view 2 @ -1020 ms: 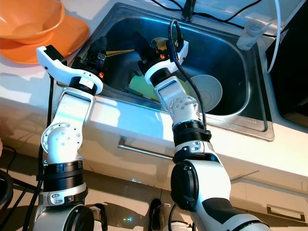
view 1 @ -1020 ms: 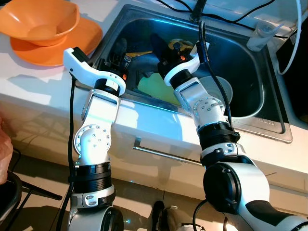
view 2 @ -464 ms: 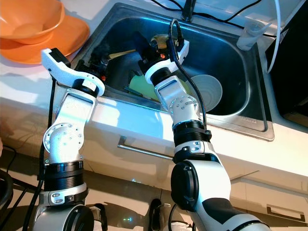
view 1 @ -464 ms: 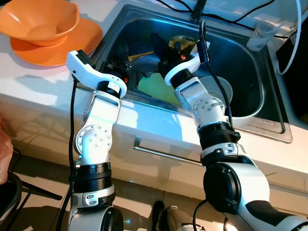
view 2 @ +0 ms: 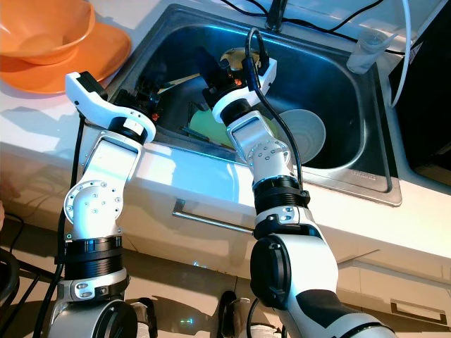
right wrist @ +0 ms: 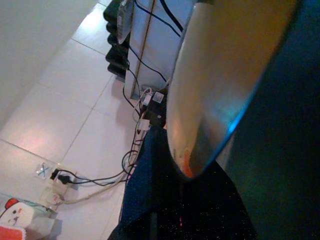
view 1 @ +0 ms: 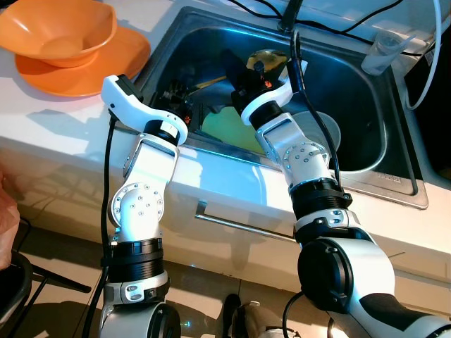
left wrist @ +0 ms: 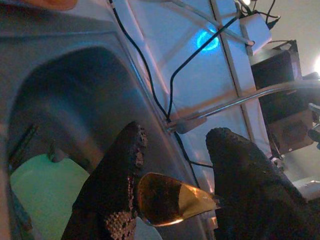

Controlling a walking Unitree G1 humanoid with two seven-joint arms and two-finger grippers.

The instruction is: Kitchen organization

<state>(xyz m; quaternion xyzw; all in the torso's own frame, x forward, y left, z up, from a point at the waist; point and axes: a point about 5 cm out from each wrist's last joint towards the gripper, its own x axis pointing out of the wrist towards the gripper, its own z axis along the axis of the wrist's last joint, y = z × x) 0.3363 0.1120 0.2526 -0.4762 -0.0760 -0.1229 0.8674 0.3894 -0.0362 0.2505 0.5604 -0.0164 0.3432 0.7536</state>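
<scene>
A: Both arms reach over the white worktop (view 1: 56,134) edge into the deep steel sink (view 1: 366,91); room inside looks tight.

B: Left gripper (left wrist: 175,165) fingers stand apart, a shiny gold-brown spoon-like piece (left wrist: 170,202) between them, touching one.

A: Right gripper (view 1: 246,74) holds a curved metal spoon (right wrist: 220,85) above the green board (view 1: 225,130).

Both silver arms are bent at the elbow and reach forward and down, wrists level with each other. The left gripper (left wrist: 175,185) has its two black fingers (left wrist: 117,185) spread apart — the right gripper (view 1: 243,74) sits just beside it, fingers pointing away from the body.
</scene>
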